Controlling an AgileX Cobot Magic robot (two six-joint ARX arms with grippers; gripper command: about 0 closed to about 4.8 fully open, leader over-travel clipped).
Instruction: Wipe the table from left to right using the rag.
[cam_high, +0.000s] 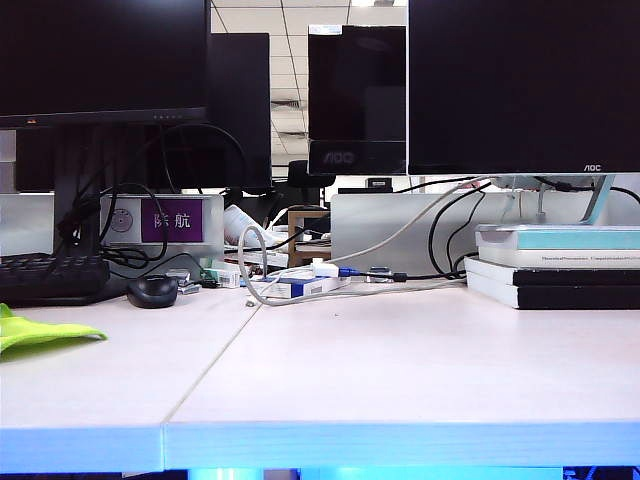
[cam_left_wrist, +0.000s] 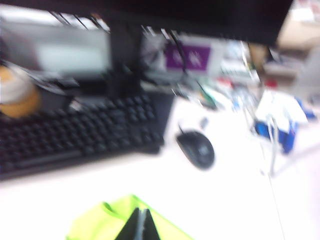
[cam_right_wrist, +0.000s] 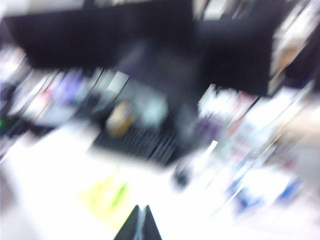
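The surface (cam_high: 400, 370) is a pale wood-grain desktop made of two panels, with a thin seam running from its front edge back toward the clutter at the rear. The rag (cam_high: 40, 331), bright yellow-green and fuzzy, lies crumpled at the far left edge of the exterior view, flat on the left panel and partly cut off by the frame. Neither arm shows in that view.

In the left wrist view the left gripper (cam_left_wrist: 139, 227) appears as two dark fingertips pressed together with only a thin line between them, pinching nothing. It hangs directly over the rag (cam_left_wrist: 107, 225); it is well above the cloth, not touching it. Beyond it sit a black keyboard (cam_left_wrist: 80, 132) and a black mouse (cam_left_wrist: 196, 148), the mouse just beside the keyboard's end.

The right wrist view is heavily smeared. The right gripper (cam_right_wrist: 138, 226) shows the same pressed-together tips, empty. The rag (cam_right_wrist: 105, 196) is a yellowish smudge near those tips.

Across the exterior view, the keyboard (cam_high: 52, 277) and mouse (cam_high: 152, 290) rest behind the rag, a stack of books (cam_high: 555, 265) sits at the right rear, and dark monitors (cam_high: 520, 85) stand along the back above tangled cables (cam_high: 300, 275)
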